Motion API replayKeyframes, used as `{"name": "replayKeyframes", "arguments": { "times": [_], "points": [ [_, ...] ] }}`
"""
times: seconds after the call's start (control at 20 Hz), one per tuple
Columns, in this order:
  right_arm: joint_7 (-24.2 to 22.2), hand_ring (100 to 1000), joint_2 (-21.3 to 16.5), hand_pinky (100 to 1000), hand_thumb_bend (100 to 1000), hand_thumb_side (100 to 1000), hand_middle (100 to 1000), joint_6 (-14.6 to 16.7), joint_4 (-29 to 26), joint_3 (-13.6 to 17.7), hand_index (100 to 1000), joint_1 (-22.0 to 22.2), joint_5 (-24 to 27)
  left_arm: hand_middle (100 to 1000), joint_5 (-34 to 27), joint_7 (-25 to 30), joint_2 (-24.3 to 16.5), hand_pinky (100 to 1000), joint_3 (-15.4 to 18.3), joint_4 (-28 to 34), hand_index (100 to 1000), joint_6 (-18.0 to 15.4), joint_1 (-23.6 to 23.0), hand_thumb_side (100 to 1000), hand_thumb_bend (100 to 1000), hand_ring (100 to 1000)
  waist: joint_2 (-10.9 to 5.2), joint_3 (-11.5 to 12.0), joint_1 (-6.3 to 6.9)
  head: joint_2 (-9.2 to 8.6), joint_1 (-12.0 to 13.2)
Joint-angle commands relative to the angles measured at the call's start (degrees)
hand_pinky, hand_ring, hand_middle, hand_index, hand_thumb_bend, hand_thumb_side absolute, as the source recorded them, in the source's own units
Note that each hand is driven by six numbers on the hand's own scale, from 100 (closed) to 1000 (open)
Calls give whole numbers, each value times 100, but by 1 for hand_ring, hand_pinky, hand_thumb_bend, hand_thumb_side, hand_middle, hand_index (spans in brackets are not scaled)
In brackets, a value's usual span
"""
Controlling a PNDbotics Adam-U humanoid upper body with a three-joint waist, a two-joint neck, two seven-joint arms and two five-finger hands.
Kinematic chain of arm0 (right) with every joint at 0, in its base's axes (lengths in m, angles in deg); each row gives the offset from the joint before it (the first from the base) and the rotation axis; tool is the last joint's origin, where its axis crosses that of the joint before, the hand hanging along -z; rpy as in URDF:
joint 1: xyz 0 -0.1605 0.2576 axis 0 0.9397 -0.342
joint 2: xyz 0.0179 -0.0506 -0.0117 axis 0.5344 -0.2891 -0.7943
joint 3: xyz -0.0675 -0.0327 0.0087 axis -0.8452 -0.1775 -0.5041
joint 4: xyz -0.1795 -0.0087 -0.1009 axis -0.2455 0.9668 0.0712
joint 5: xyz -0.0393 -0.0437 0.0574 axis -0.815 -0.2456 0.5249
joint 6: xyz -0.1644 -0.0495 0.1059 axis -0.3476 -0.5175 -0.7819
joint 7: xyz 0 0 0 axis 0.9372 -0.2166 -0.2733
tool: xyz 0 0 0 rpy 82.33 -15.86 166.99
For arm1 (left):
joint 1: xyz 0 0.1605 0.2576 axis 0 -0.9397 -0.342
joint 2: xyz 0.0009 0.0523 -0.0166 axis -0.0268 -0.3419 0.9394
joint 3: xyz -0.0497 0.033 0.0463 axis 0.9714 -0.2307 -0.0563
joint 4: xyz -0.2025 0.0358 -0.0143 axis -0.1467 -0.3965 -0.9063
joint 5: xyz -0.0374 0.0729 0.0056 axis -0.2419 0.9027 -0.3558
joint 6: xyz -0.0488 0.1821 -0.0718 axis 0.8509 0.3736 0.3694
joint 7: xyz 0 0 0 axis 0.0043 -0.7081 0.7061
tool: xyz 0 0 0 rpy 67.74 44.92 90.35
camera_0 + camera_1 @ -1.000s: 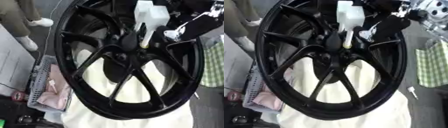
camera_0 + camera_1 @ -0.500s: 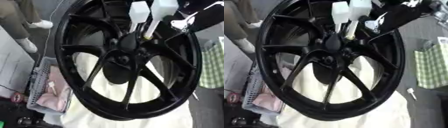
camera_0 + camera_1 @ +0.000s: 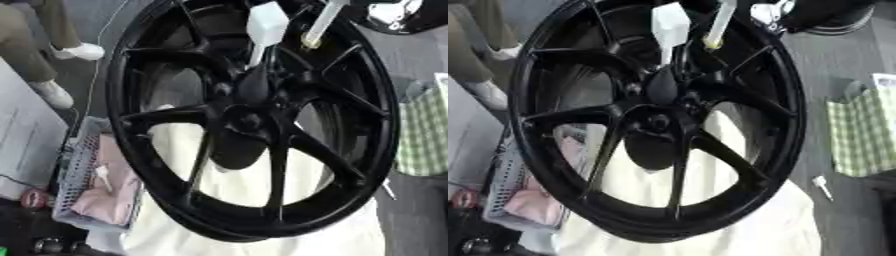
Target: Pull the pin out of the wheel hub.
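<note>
Up top, the right hand holds a white pin above the black wheel hub.

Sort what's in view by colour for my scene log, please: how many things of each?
Black: 1, the wheel
White pins: 4, the two block-headed pins at the wheel's top, one in the basket and one on the floor
Cream: 1, the cloth under the wheel
Grey: 1, the basket
Green checked: 1, the bag
Total of these: 8
</note>
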Motion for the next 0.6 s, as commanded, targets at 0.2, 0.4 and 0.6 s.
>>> {"name": "replayKeyframes", "arguments": {
  "times": [0.2,0.4,0.6],
  "points": [
    [687,100,-472,100,100,100,181,-24,-35,898,201,429,-17,601,31,-53,-107,850,96,87,815,-14,0,708,100,671,-134,-41,95,-22,65],
    [1315,100,-625,100,100,100,185,-101,420,1640,207,1090,-293,602,58,-91,-115,851,140,87,815,-33,-41,708,100,671,-115,-143,140,22,115],
    [1863,100,-624,100,100,100,203,-159,1285,2376,228,1830,-939,602,85,-139,-125,851,181,87,815,-49,-92,707,100,672,-113,-244,189,55,145]
  ]
}}
